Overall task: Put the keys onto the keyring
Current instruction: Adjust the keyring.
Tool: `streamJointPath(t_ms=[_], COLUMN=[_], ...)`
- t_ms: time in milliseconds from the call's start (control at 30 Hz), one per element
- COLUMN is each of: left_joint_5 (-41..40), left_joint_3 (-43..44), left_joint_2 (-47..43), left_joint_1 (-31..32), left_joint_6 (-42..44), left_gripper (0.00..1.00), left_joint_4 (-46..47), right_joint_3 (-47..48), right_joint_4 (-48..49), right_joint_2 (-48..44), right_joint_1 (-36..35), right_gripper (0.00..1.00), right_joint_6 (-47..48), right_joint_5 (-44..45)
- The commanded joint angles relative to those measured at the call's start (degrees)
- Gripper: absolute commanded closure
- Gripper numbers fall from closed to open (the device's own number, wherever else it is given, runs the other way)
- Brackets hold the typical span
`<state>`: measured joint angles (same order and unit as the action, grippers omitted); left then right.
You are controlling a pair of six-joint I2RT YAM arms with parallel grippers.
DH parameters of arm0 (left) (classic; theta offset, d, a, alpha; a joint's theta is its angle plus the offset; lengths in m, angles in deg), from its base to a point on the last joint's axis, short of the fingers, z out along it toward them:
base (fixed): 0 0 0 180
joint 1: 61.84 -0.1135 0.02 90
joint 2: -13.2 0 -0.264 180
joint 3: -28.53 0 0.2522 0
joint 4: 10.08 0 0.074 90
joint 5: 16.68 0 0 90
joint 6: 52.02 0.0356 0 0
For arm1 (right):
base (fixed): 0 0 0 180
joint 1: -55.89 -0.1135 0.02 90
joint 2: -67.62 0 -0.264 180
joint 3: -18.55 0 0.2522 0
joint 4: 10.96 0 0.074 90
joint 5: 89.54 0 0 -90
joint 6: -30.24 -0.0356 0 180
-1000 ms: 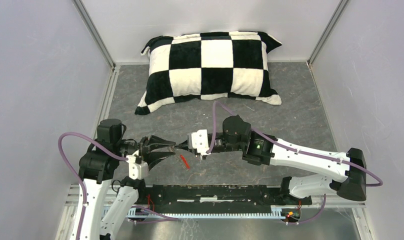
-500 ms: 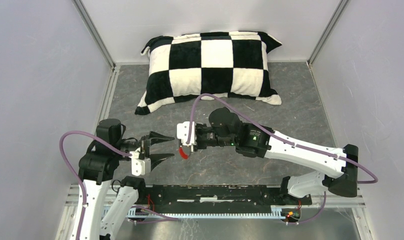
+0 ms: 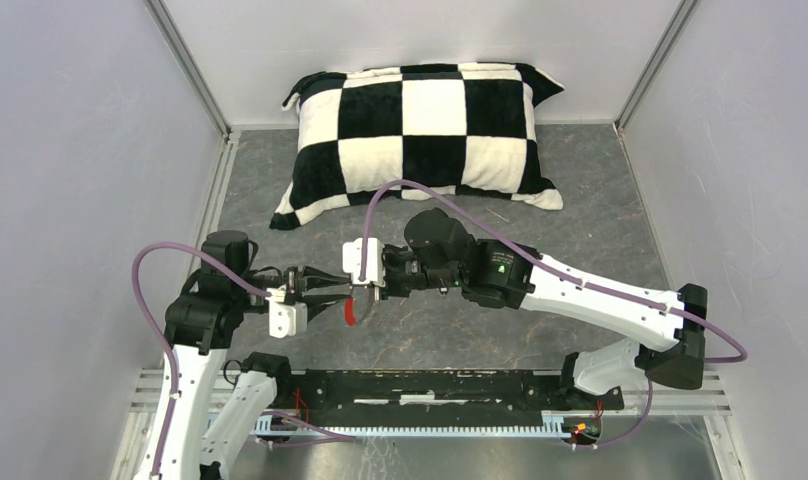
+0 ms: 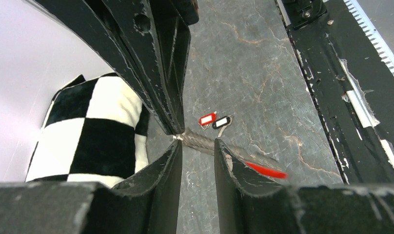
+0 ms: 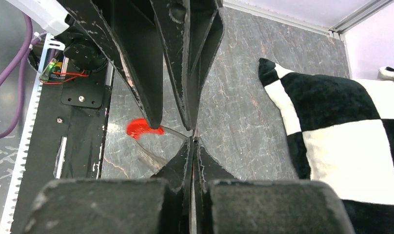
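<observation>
White links (image 3: 620, 300), black joints (image 3: 195, 320), purple cables (image 3: 400, 183), scuffed claw fingers (image 4: 168, 175).

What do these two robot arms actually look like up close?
Both the left arm and right arm have smooth white shells between bulky black joints. A purple cable loops loosely off each. A white block sits at each wrist, ahead of black, tapered, scuffed jaws. A small green light glows on the right arm.
</observation>
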<state>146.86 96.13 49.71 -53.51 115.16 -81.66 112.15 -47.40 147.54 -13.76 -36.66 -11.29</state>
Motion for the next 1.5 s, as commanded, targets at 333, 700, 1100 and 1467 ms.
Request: streamJointPath(t_ms=[333,700,1100,1467], left_joint_5=[-1.55,-4.62,-2.23,3.25], left_joint_3=[-0.83,1.83,4.25,3.24], left_joint_2=[1.06,0.77,0.95,-0.40], left_joint_1=[-0.08,-0.08,-0.08,-0.08], left_joint_6=[-0.08,-5.38,-11.62,-12.21], left_gripper=[0.71,0.77,0.68,0.53], left_joint_4=[1.40,1.81,1.92,1.75], right_joint_3=[5.52,0.00,-15.92,-16.51], right_joint_4=[-1.46,3.57,25.39,31.72], right_joint_2=[1.79,-1.37,-10.89,-9.90], right_joint_1=[0.06,0.04,6.31,7.77], right_gripper=[1.00,1.00,1.00,1.00], right_joint_6=[-1.12,-1.14,-8.13,-12.62], right_joint_5=[-2.03,-4.09,-18.14,-23.60])
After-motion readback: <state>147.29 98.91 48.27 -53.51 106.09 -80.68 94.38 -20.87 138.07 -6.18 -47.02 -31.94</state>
